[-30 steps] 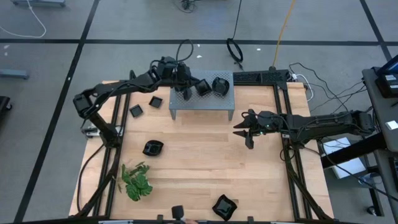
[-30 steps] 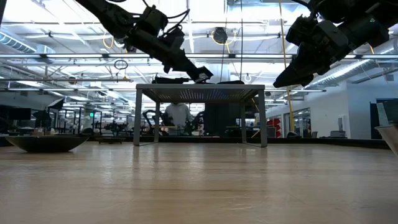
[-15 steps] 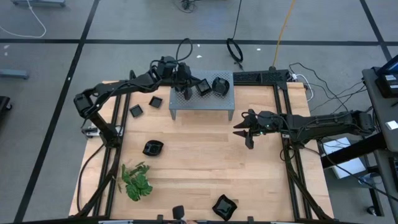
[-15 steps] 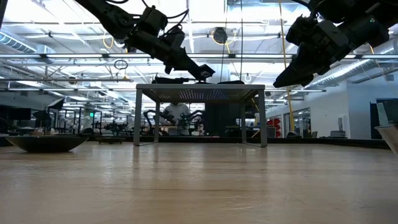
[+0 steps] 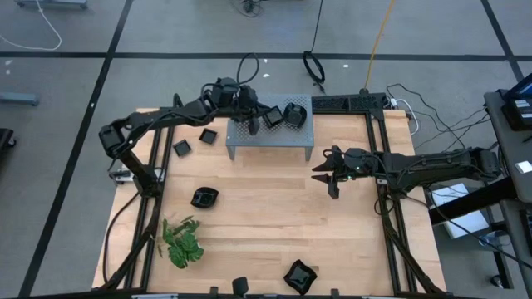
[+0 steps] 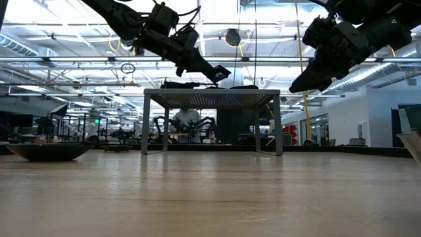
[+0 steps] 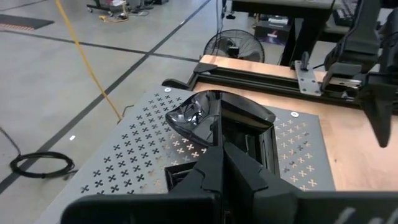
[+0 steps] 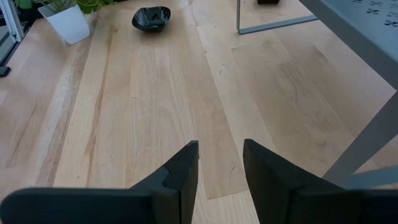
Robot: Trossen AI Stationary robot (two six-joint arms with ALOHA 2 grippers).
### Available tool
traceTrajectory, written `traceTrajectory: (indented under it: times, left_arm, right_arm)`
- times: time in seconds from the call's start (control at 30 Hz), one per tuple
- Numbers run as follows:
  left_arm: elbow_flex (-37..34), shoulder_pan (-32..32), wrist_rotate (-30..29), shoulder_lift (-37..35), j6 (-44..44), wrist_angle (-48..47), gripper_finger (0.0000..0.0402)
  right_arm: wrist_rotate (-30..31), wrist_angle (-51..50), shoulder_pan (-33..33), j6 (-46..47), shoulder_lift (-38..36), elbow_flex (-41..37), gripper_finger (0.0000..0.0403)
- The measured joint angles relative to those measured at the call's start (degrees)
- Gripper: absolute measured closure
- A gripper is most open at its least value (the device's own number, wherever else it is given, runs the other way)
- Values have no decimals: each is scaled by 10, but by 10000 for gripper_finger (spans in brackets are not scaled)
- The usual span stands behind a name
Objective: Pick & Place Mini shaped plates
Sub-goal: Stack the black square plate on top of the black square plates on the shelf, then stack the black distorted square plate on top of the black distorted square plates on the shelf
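The left gripper (image 5: pixel 256 117), fingers pressed together, hovers over the perforated stand (image 5: pixel 268 133) bearing two mini shaped plates (image 5: pixel 284 115). Beside the stand, the right gripper (image 5: pixel 326 174) hangs open above the wooden table (image 5: pixel 266 216); beyond, grey floor.

Two plates (image 5: pixel 283 115) sit on the stand (image 5: pixel 268 138) at the counter's (image 5: pixel 266 224) far side. Left of it lie two more plates (image 5: pixel 194 142); the sprig (image 5: pixel 182 242) lies near-left.
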Motion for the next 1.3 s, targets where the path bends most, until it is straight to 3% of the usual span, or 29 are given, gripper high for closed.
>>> traceTrajectory:
  times: [0.2, 0.5, 0.63, 0.93, 1.1, 1.3]
  left_arm:
    - [0, -1, -15, 0, 1, -10, 381]
    - [0, -1, -26, 0, 6, -23, 388]
    - [0, -1, -35, 0, 5, -15, 350]
    - [0, -7, -67, 0, 92, 11, 246]
    - [0, -20, -66, 0, 45, 15, 219]
    - [0, -57, -65, 0, 12, 11, 215]
  right_arm:
    - [0, 0, 0, 0, 0, 0, 287]
    - [0, 0, 0, 0, 0, 0, 287]
    - [0, 0, 0, 0, 0, 0, 287]
    - [0, 0, 0, 0, 0, 0, 287]
    - [0, 0, 0, 0, 0, 0, 287]
    - [0, 0, 0, 0, 0, 0, 287]
